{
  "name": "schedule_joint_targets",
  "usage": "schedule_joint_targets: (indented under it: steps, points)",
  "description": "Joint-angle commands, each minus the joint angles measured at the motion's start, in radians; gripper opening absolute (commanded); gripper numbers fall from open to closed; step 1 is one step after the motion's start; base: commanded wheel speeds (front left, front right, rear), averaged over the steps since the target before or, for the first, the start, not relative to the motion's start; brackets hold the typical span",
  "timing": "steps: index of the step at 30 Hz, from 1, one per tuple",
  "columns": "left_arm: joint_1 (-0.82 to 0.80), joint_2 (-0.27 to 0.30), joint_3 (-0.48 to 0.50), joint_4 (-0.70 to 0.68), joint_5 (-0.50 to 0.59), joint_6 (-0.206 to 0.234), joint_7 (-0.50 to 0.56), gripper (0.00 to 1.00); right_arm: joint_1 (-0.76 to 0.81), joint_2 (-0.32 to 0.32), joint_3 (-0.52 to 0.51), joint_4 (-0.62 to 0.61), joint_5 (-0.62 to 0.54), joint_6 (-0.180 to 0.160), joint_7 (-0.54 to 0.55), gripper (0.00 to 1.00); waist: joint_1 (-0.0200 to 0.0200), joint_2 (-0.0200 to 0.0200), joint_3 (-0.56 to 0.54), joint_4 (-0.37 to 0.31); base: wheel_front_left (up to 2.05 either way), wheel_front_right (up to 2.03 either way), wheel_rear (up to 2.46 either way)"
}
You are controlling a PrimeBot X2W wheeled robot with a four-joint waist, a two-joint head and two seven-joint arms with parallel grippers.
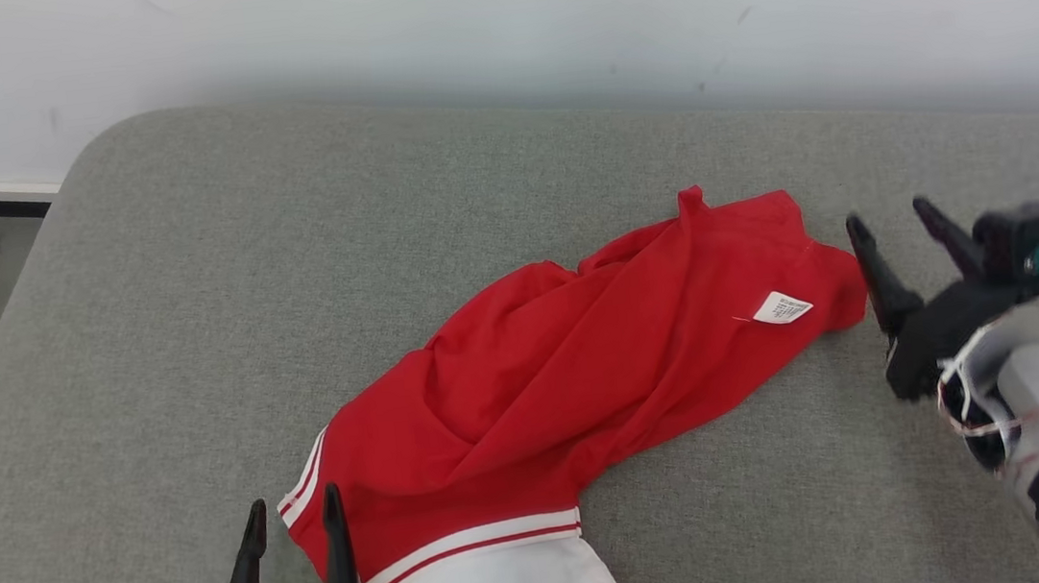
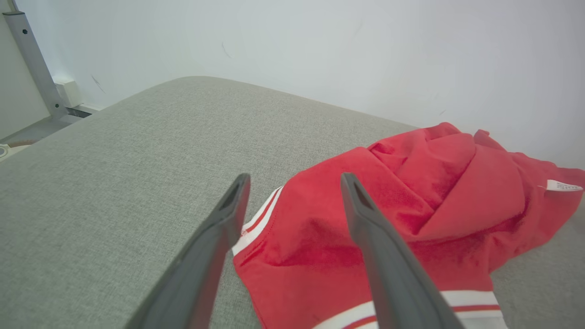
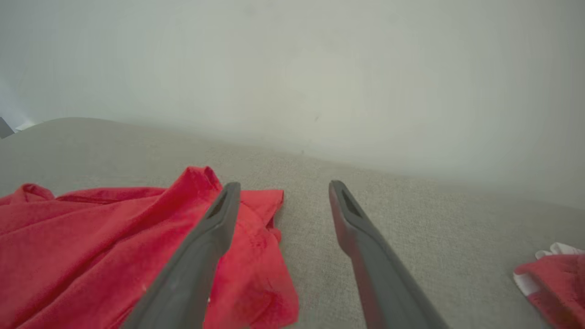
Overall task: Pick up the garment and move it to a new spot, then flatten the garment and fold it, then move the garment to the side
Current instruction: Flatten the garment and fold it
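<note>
Left hand (image 1: 293,497), fingers apart, at the near striped hem of the crumpled red garment (image 1: 538,376), mid-cushion (image 1: 189,268). The cloth looks soft, light and limp, best pinched at hem corners. Right hand (image 1: 887,212), fingers apart, just beside its right edge, possibly touching.

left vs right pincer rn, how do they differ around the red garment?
The left pincer sits at the red garment's white-striped end; the right pincer sits at its plain end by the label. The left pincer's fingers point straight up the head view; the right pincer's lean left. Shared: both open, holding nothing.
</note>
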Motion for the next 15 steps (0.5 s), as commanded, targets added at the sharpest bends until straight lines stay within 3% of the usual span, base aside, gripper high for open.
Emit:
schedule_joint_targets:
  steps: [1, 6, 15]
  points:
    - [0.024, 0.001, 0.005, -0.007, 0.002, 0.0, -0.003, 1.0, 0.051, -0.012, 0.004, -0.019, 0.004, -0.002, 0.0, 1.0, 0.0001, -0.0001, -0.003, -0.004, 0.0, 0.0, 0.0]
    - [0.034, 0.001, -0.003, -0.012, 0.002, -0.002, -0.003, 1.0, 0.094, -0.02, 0.032, -0.02, 0.024, -0.002, 0.004, 1.0, 0.0001, -0.0001, 0.008, -0.002, 0.0, 0.0, 0.0]
    - [0.0, 0.001, -0.027, -0.004, -0.011, -0.001, -0.003, 1.0, 0.021, -0.006, 0.092, 0.037, 0.036, -0.002, 0.067, 1.0, 0.0001, -0.0001, 0.032, 0.034, 0.0, 0.0, 0.0]
